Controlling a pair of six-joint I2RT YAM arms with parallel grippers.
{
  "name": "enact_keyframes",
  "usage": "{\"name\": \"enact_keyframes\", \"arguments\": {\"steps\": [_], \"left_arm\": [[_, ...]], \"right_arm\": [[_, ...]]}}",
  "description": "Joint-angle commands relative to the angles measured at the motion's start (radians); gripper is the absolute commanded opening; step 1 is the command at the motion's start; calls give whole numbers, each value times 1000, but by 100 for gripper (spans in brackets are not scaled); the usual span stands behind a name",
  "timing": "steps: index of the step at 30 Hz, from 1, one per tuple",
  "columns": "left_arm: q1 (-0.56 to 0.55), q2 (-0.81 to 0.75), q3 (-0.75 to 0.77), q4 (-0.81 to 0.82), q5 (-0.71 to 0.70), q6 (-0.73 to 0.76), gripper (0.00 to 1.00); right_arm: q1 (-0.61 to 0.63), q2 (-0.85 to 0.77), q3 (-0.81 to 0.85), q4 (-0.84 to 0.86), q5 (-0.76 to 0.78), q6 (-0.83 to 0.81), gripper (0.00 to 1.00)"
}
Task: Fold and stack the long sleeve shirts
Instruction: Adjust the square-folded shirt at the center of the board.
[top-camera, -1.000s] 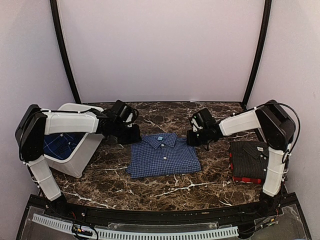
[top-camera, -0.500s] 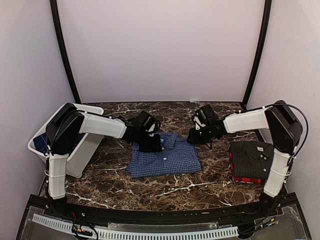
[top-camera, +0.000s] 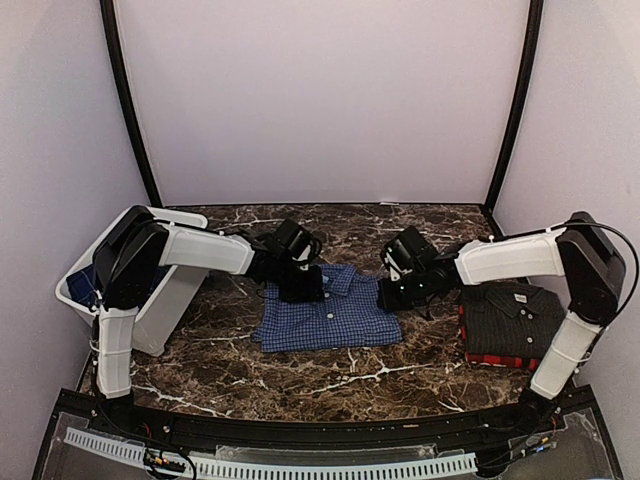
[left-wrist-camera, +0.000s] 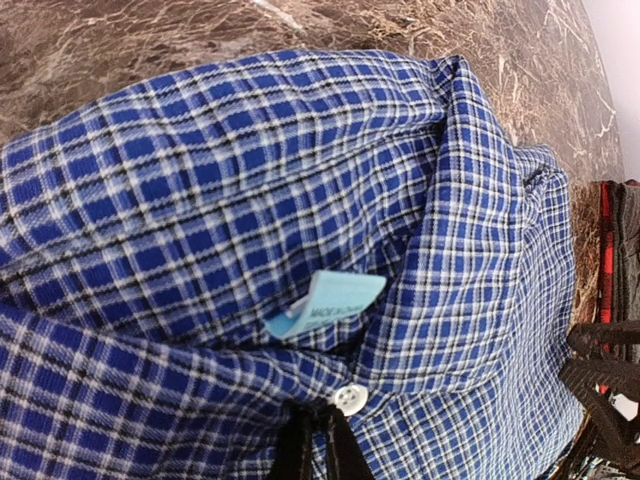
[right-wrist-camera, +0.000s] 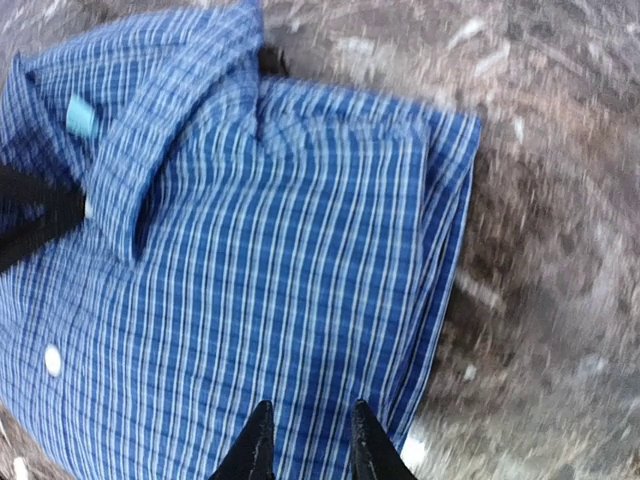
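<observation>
Watching from beside the rig rn. The left claw (left-wrist-camera: 318, 442) has its tips pressed together, no gap, parked on the blue check shirt (top-camera: 328, 315) at the collar. A white button (left-wrist-camera: 350, 398) sits just ahead of the tips and the light blue tag (left-wrist-camera: 328, 302) is a bit further out. Can't tell if any cloth is pinched; imo it's just pinning that end down.

The right claw (right-wrist-camera: 310, 445) is slightly spread, with checked cloth showing between the tips. It hangs over the shirt's other side, the folded edge just off to its right, then bare marble table (right-wrist-camera: 560, 250). My guess is it's lining up a grab so both arms can carry the shirt.

The stack is behind the right claw, near that arm's base: black pinstripe shirt (top-camera: 510, 315) on top of the red plaid shirt (top-camera: 495, 357). So prob two done, blue one folded but not stacked yet.

Vs a sec ago: the left claw was at the shirt's corner on the bin (top-camera: 160, 310) side and is now on the collar. The right claw slid from the shirt's far corner down along its edge. Shirt itself hasn't moved afaict.
</observation>
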Motion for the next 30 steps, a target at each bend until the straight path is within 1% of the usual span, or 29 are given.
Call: {"name": "enact_keyframes", "arguments": {"steps": [1, 4, 7, 12, 17, 22, 27, 30], "left_arm": [[4, 3, 23, -51, -17, -6, 6], [3, 3, 23, -57, -18, -7, 6], [4, 3, 21, -65, -18, -7, 5], [4, -11, -1, -85, -28, -2, 5], [4, -73, -60, -93, -57, 5, 5], [11, -167, -163, -113, -116, 13, 5], [33, -290, -279, -126, -152, 18, 6], [40, -332, -310, -129, -160, 34, 8]], "right_arm": [[49, -79, -70, -33, 53, 61, 24], [85, -89, -117, -33, 59, 94, 24], [120, -65, -157, -25, 62, 117, 24], [165, -26, -175, -11, 62, 144, 24], [223, 14, -136, -3, 52, 156, 24], [268, 79, -67, 7, 27, 162, 24], [294, 132, 2, 11, 1, 165, 24], [298, 141, 19, 9, -10, 171, 24]]}}
